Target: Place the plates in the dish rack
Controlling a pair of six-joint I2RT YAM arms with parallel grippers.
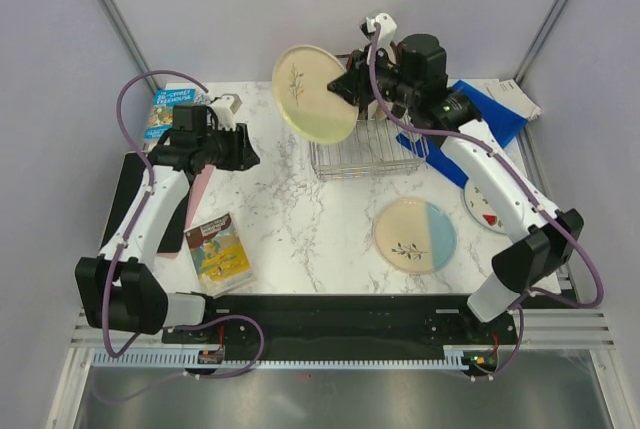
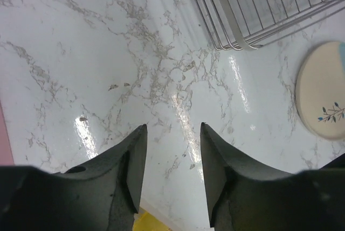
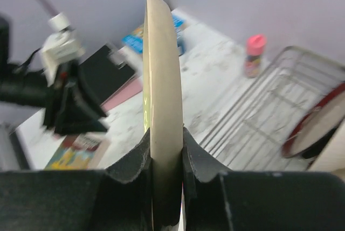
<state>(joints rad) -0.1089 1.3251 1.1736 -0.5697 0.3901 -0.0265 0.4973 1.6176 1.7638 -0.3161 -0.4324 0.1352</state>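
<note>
the right fingers (image 3: 132,161) were clamped on the rim of the pale yellow plant-motif plate (image 1: 315,94), held on edge over the left end of the dish rack (image 1: 365,154), slots lying below; the left fingers (image 2: 126,177) stood open and empty over the bench (image 1: 300,219), well apart.

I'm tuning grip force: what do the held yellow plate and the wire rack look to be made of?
The pale yellow plate is probably glazed ceramic, possibly melamine: it has a smooth, faintly glossy face and a thick rounded rim, seen edge-on from the right wrist. The dish rack is metal wire, likely chromed or stainless: thin silver rods in a grid, catching light.
</note>
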